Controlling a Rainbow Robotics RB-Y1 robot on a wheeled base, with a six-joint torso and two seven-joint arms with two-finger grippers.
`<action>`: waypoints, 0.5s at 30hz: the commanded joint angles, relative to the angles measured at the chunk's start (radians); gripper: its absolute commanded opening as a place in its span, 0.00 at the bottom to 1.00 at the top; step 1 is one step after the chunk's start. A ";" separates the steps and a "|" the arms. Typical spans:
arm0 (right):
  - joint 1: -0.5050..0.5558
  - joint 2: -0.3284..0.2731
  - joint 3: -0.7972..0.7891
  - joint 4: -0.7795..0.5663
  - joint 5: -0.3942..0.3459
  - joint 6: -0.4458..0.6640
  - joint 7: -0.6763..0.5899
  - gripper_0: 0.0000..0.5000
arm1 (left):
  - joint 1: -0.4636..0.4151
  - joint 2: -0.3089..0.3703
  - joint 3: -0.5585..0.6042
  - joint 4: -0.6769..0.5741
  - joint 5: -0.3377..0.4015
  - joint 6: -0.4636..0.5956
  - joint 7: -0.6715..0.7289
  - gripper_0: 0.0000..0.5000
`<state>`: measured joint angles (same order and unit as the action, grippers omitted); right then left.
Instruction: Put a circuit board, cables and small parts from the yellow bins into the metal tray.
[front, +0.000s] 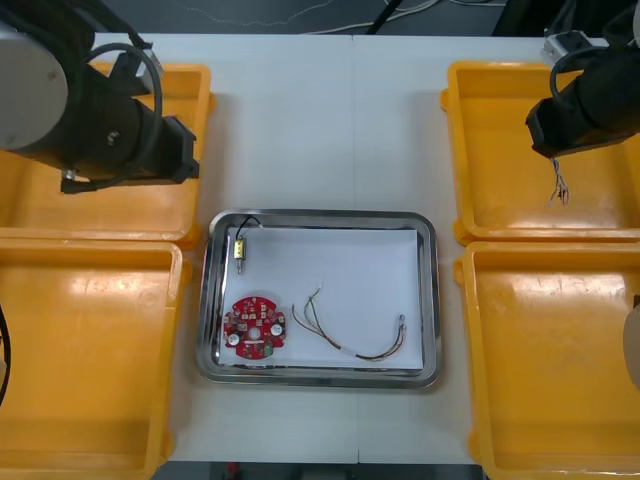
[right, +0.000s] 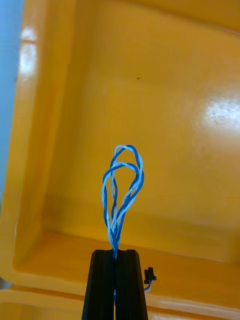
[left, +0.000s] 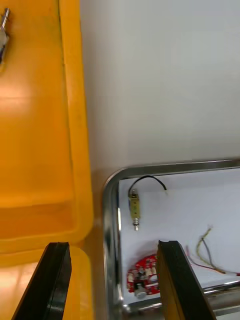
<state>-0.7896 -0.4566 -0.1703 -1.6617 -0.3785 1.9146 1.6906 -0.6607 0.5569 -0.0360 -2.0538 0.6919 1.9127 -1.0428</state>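
Table (front: 330, 110): light, spans the front frame.
Four yellow bins, two per side: upper-left yellow bin (front: 195, 100), lower-left yellow bin (front: 90, 350), upper-right yellow bin (front: 500, 110), lower-right yellow bin (front: 550, 350).
Metal tray (front: 320, 215): centre frame, between the bins. Shiny rim, white inside.
Left arm (front: 100, 120): upper left of frame, over the upper-left yellow bin.
Right arm (front: 590, 100): upper right of frame, over the upper-right yellow bin.

Right gripper (right: 116, 254): fingers pinched together on the twisted blue and white cable (right: 122, 190), with only the wire's thickness between them. The cable's loop stands out past the fingertips, above the bin floor. In the front view its loose end dangles under the right arm, inside the upper-right yellow bin; can't tell if it touches the floor. A small black connector (right: 149, 275) on it sits just beside one finger.

Left gripper (left: 112, 247): fingers spread wide, gripping nothing. It hangs over the upper-left yellow bin's edge and the metal tray's corner.

In the tray:
- Round red circuit board (front: 255, 327), lower left of tray.
- Red and yellow cable (front: 350, 338), just right of the board, apart from it.
- Small metal part (front: 241, 250) with a short black cable (front: 250, 222), upper-left corner of tray.

A loose small metal part (left: 4, 30) lies in the upper-left yellow bin, well away from the left fingers.
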 joint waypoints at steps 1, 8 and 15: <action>0.041 -0.025 0.086 -0.107 -0.014 0.005 0.023 0.00 | -0.077 0.043 0.071 0.093 -0.009 0.007 -0.160 1.00; 0.079 -0.025 0.158 -0.196 -0.053 0.005 0.024 0.00 | -0.139 0.038 0.108 0.264 -0.078 -0.024 -0.313 1.00; 0.105 -0.024 0.262 -0.283 -0.091 0.005 0.026 0.00 | -0.178 0.028 0.128 0.402 -0.155 -0.098 -0.434 1.00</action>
<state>-0.6978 -0.4567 0.0292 -1.8816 -0.4576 1.9163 1.6906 -0.7784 0.5641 0.0538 -1.6789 0.5661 1.8435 -1.2835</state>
